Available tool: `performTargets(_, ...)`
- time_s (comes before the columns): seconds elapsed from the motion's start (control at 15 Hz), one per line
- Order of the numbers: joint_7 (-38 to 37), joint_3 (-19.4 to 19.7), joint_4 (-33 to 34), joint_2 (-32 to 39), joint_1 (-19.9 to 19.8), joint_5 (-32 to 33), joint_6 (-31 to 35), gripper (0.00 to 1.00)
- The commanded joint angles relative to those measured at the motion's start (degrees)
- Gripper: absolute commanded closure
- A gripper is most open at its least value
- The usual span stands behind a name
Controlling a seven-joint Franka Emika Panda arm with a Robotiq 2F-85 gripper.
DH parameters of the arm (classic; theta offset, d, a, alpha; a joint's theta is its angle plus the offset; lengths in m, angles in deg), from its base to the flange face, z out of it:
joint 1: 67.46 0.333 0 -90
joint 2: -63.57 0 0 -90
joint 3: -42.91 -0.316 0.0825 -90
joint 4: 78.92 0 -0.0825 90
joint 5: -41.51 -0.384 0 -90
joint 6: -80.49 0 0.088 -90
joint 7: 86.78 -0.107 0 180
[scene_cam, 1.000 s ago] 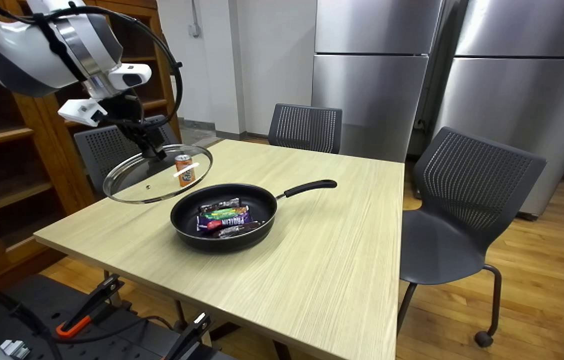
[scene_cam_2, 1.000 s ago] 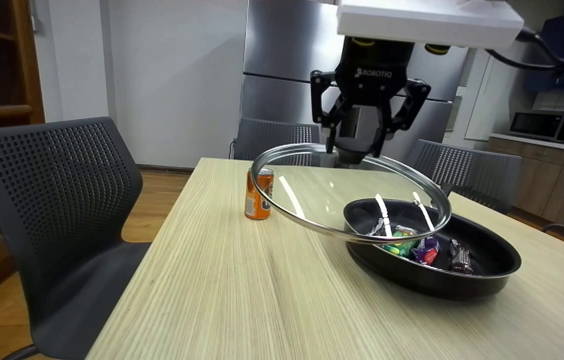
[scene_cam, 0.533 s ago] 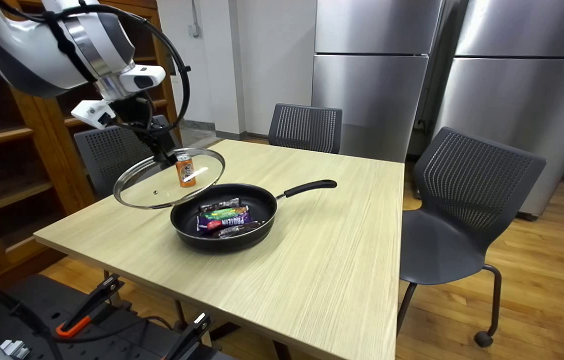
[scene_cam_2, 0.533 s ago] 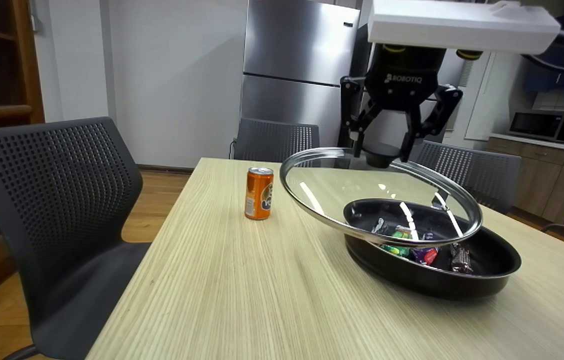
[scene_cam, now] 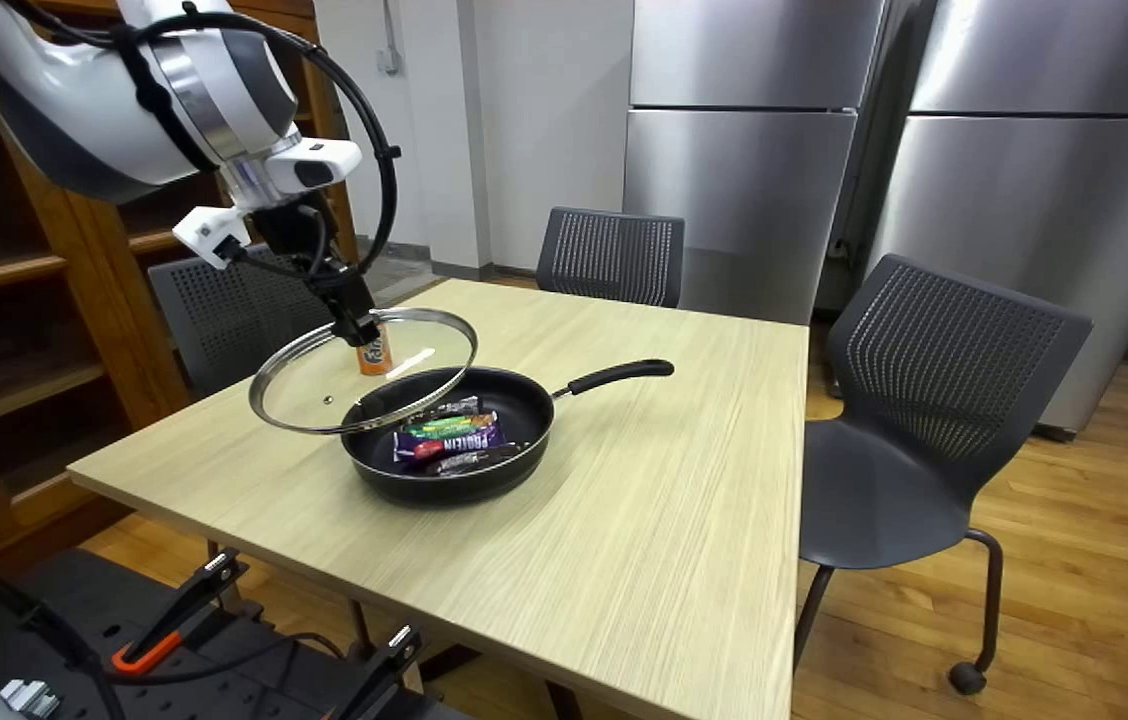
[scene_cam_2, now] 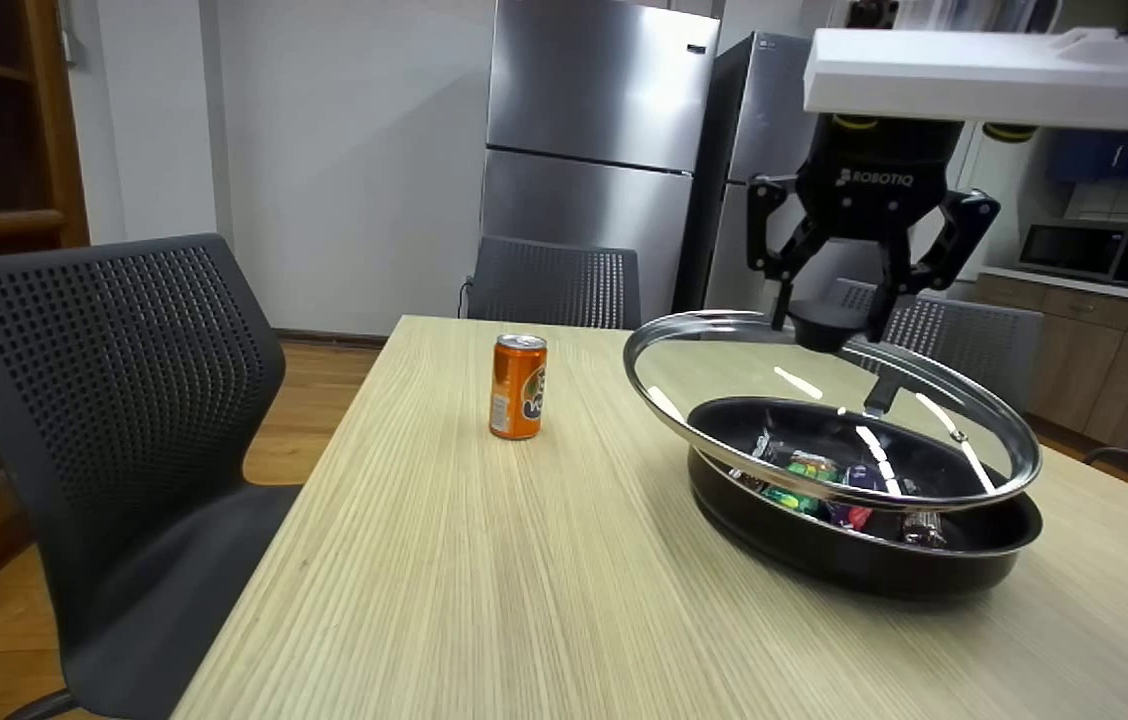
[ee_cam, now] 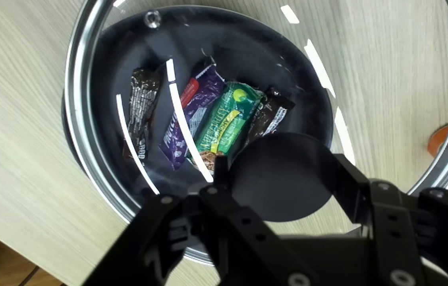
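The clear, metal-rimmed lid (scene_cam_2: 799, 383) hangs tilted, partly over the black pan (scene_cam_2: 864, 563).

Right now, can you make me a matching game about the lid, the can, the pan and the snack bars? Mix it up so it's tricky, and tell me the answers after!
Column one
1) glass lid
2) drink can
3) frying pan
4) snack bars

Column two
A) black, with a handle
B) lying inside the frying pan
C) held by the end effector
D) orange, standing upright

Right pairs: 1-C, 2-D, 3-A, 4-B
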Motion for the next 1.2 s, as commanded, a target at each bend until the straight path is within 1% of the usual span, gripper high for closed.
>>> performTargets(0.0, -2.27, 1.83, -2.04, -4.07, -1.26, 2.83, 0.48, 0.61)
performTargets(0.4, -0.67, 5.79, -1.86, -3.01, -1.77, 1.73, 1.31, 0.61)
performTargets(0.67, 0.77, 7.77, -1.2, -1.53, -1.74, 0.0, 1.64, 0.61)
performTargets(0.73, 1.65, -2.2, -1.05, -1.14, -11.97, -1.03, 1.65, 0.61)
performTargets(0.8, 1.53, -3.43, -0.78, -0.7, -13.43, -1.23, 1.46, 0.61)
performTargets(0.93, 2.81, -7.57, -0.42, 0.45, -18.01, -2.8, 1.5, 0.61)
performTargets(1.0, 2.89, -3.0, -0.35, 0.95, -13.66, -3.12, 1.7, 0.61)
performTargets(1.07, 3.27, -3.87, -0.2, 1.42, -14.68, -3.77, 1.71, 0.61)
performTargets(1.13, 3.42, -9.21, -0.06, 1.75, -20.12, -4.12, 1.57, 0.61)
